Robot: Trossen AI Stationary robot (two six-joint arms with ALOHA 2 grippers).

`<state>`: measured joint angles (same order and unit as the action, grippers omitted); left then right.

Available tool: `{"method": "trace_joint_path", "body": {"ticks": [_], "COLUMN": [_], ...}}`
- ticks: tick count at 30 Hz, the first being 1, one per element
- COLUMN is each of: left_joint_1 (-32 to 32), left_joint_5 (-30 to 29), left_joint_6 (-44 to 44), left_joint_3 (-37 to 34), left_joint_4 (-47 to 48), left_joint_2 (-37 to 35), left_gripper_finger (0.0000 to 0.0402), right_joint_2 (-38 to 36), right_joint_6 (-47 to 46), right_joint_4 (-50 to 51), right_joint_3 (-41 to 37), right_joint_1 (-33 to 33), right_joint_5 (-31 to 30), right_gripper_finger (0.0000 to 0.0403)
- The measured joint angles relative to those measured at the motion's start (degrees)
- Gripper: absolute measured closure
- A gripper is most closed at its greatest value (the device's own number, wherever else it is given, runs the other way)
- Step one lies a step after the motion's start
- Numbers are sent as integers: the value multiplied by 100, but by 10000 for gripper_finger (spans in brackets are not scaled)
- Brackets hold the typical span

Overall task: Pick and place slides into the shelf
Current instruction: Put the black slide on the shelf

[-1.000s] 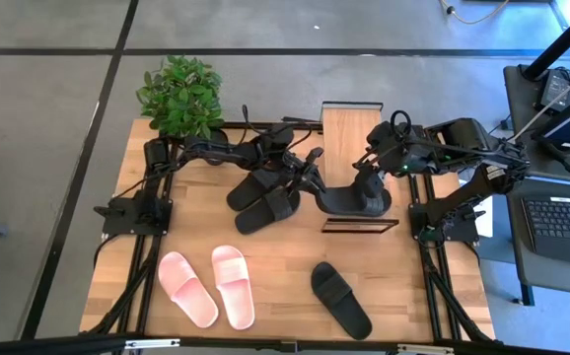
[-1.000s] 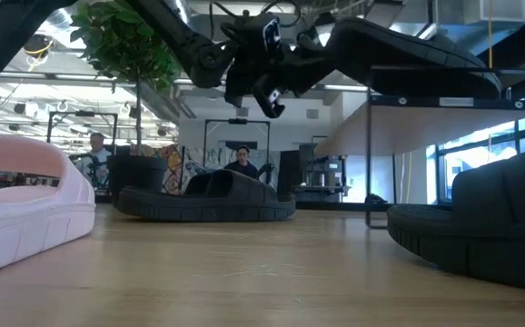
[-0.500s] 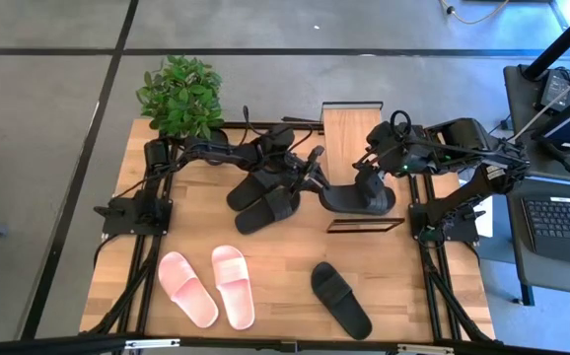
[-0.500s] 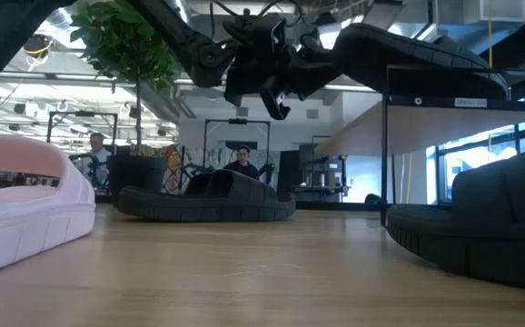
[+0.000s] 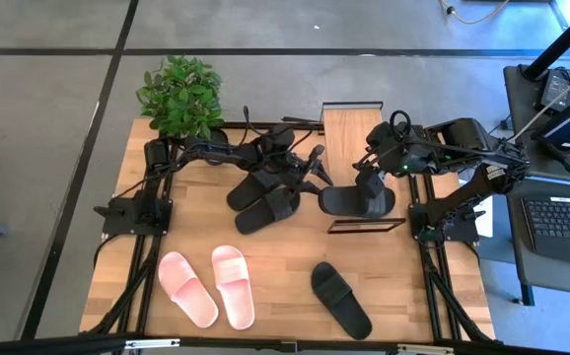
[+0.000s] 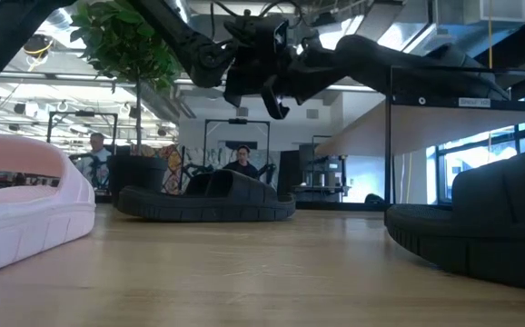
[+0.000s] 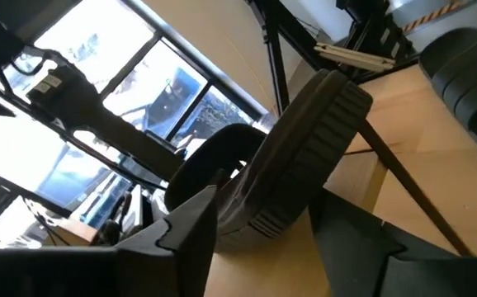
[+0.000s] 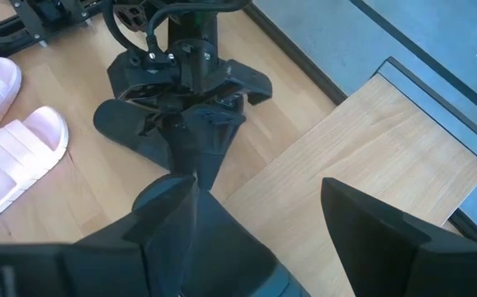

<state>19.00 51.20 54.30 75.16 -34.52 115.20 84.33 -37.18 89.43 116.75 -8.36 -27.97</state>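
A black slide (image 5: 356,200) is up at the shelf's (image 5: 349,133) light board top, reaching from my left gripper (image 5: 315,177) out over the board. In the low view the slide (image 6: 399,64) runs level just above the shelf top (image 6: 467,95). My left gripper is part open at its left end. My right gripper (image 5: 369,182) stands over the slide's strap, open, one finger (image 8: 164,219) over the slide (image 8: 218,231), the other over the board. Two more black slides (image 5: 260,197), a pink pair (image 5: 206,286) and one black slide (image 5: 341,299) lie soles down on the table. My left gripper has the slide's end nearest the table's left (image 7: 259,210) between its two parted fingers (image 7: 189,227), coming level from the left, along the slide. The ridged sole edge (image 7: 313,140) shows, and the slide stretches away toward the shelf, off the table. My right gripper: I cannot tell whether it touches the slide.
A potted plant (image 5: 179,94) stands at the far left corner. The shelf's thin black frame (image 5: 364,225) shows near its front edge. Bare tabletop (image 5: 413,286) lies at the near right. People and equipment show in the room behind the table.
My left gripper has moved a little toward the table's right, carrying the slide farther over the shelf top. The slide has come down from a slant to nearly level. The shelf's post has shifted rightward in the low view.
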Motion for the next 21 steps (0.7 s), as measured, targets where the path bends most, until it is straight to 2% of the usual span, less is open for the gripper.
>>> {"method": "trace_joint_path", "body": {"ticks": [3, 7, 15, 21], "left_joint_1": [4, 87, 339, 199], "left_joint_5": [-14, -379, -405, -410], "left_joint_6": [-405, -1067, -1194, -1181], "left_joint_3": [-1, -2, -11, -9], "left_joint_4": [4, 212, 1256, 1969], "left_joint_2": [0, 0, -118, -438], "left_gripper_finger": [218, 218, 217, 217], "right_joint_2": [0, 0, 2, 2], "right_joint_6": [11, 15, 53, 431], "right_joint_4": [0, 0, 0, 0], "right_joint_3": [0, 0, 2, 4], "right_joint_1": [-2, -2, 0, -1], "right_joint_5": [0, 1, 2, 2], "right_gripper_finger": [146, 146, 146, 146]}}
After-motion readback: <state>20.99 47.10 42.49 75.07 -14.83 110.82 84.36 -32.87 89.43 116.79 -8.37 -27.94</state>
